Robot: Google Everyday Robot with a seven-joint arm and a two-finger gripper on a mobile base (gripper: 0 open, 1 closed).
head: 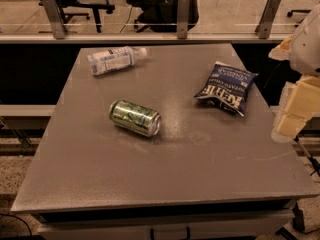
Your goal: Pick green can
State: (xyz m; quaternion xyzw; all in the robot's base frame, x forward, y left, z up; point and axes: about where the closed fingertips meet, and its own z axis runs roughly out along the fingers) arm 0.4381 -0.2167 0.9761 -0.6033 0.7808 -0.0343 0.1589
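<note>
At the near edge of the table, only bare grey top, wide open for a reach from the front. Further in, left of centre, the can: lies on its side, slanting from back-left to front-right, one silver end turned toward the front right; rests free on the top, touched by nothing. At about the same depth but off the right edge, the gripper: hangs beside the table rather than over it, well apart from the can; fully open. By the look of it, hardly begun: no approach over the can, no grasp, no lift, all of that left to do. Calls, likely, for a sweep leftward across the right half of the top, then a descent and a grasp across the round body, with care against a roll. Further back on the right, the chip bag: lies flat, near that likely path; best passed in front or above. At the far left, the bottle: lies on its side near the back edge, well apart from the can, no hindrance. Beyond the far edge, a rail with posts, closing off the back; chairs past it.
</note>
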